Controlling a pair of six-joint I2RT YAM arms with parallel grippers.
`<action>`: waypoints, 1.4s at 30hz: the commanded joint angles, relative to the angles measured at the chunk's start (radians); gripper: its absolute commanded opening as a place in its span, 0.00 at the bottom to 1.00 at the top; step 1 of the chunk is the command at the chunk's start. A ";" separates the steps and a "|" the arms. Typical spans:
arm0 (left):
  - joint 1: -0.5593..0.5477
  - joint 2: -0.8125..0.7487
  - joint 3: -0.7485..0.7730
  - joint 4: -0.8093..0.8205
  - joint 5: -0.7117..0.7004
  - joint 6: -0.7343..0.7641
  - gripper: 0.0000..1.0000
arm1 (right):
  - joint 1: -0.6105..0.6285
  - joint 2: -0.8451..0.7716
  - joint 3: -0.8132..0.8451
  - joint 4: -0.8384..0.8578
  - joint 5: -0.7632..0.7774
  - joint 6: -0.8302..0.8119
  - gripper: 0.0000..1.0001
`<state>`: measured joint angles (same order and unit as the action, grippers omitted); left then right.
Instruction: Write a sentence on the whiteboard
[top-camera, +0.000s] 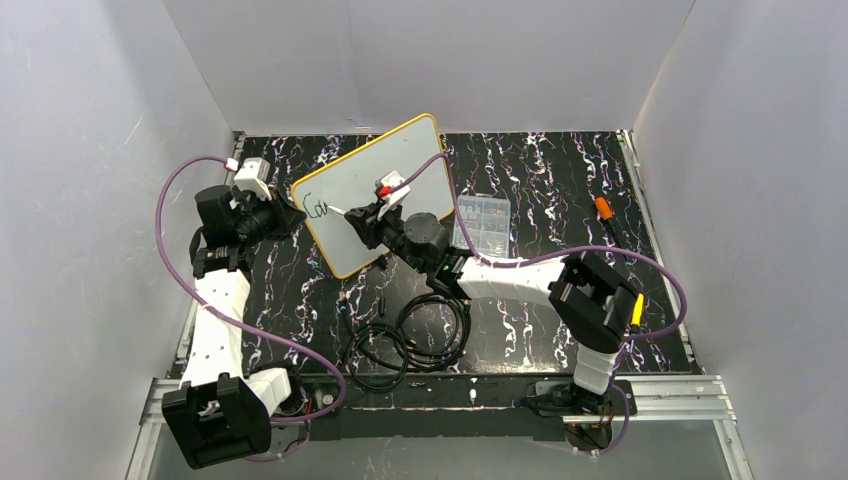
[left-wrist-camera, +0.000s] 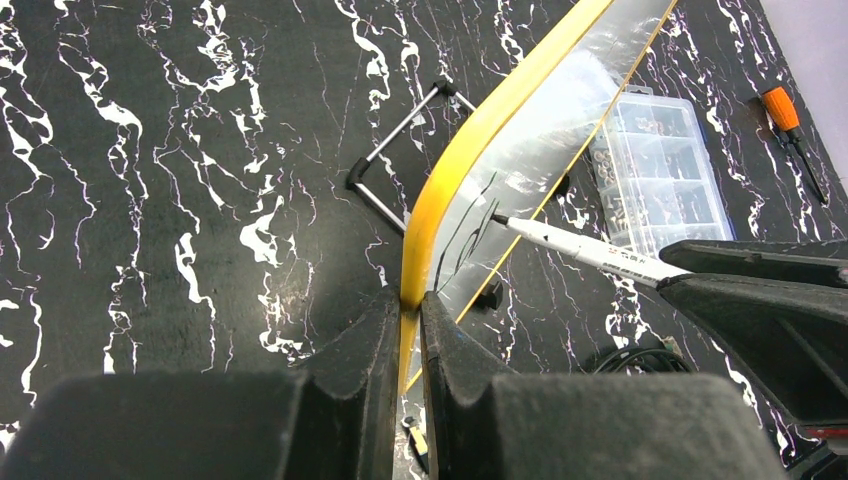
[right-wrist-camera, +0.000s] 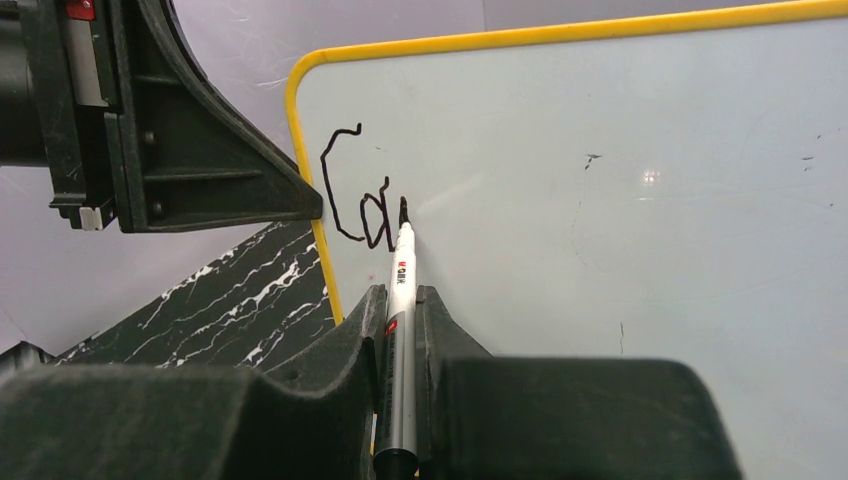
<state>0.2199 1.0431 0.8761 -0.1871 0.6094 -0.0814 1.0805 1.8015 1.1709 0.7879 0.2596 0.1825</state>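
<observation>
The whiteboard (top-camera: 375, 170), white with a yellow rim, stands tilted on the table. My left gripper (top-camera: 283, 217) is shut on its left edge; the left wrist view shows the yellow rim (left-wrist-camera: 455, 170) pinched between the fingers. My right gripper (top-camera: 362, 215) is shut on a white marker (right-wrist-camera: 398, 330). The marker tip touches the board just right of the sentence (right-wrist-camera: 358, 195), which reads "Ca" and the start of the next letter in dark ink near the board's upper left corner. The marker also shows in the left wrist view (left-wrist-camera: 585, 250).
A clear compartmented parts box (top-camera: 483, 222) lies right of the board. An orange-handled screwdriver (top-camera: 605, 210) lies at the far right. Coiled black cables (top-camera: 405, 338) lie in front of the board. A black wire stand (left-wrist-camera: 400, 150) sits behind the board.
</observation>
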 joint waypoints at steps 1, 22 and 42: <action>-0.002 -0.026 -0.002 -0.017 0.018 0.006 0.00 | -0.007 -0.022 -0.013 0.027 0.020 0.004 0.01; -0.002 -0.031 -0.004 -0.017 0.011 0.007 0.00 | -0.007 -0.030 -0.049 0.019 0.031 0.015 0.01; -0.002 -0.035 -0.005 -0.018 0.005 0.008 0.00 | -0.007 -0.072 -0.019 0.008 0.067 -0.034 0.01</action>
<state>0.2195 1.0409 0.8757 -0.1879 0.6029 -0.0814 1.0805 1.7794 1.1294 0.7647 0.2935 0.1776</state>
